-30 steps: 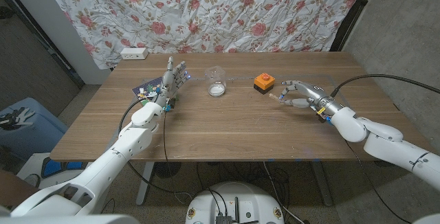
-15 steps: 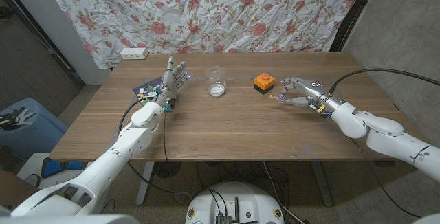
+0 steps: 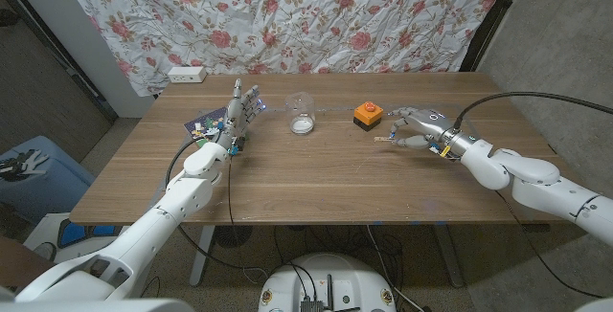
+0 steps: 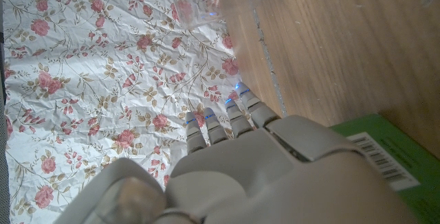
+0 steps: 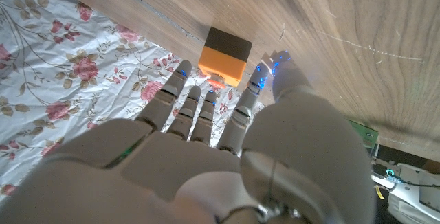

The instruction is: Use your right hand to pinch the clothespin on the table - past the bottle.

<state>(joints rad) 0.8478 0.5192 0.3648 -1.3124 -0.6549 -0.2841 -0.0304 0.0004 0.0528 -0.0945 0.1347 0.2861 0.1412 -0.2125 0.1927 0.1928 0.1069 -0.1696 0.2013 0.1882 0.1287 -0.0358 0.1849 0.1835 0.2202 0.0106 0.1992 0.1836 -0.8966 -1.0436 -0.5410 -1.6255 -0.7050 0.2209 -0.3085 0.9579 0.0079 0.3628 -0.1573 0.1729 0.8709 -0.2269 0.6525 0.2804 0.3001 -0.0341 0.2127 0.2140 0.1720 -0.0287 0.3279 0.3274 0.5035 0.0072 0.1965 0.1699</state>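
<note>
The small pale wooden clothespin (image 3: 387, 138) is held above the brown wooden table (image 3: 316, 183), just in front of the orange block with a black base (image 3: 368, 114). The right hand (image 3: 418, 128) is pinching it, fingers (image 5: 206, 110) curled loosely. The clear plastic bottle (image 3: 302, 114) is standing well apart. The left hand (image 3: 240, 111) is standing upright, fingers apart, holding nothing.

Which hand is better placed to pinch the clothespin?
Right. The right hand is already at the clothespin, beside the orange box. The left hand stands across the table, beyond the clear cup.
</note>
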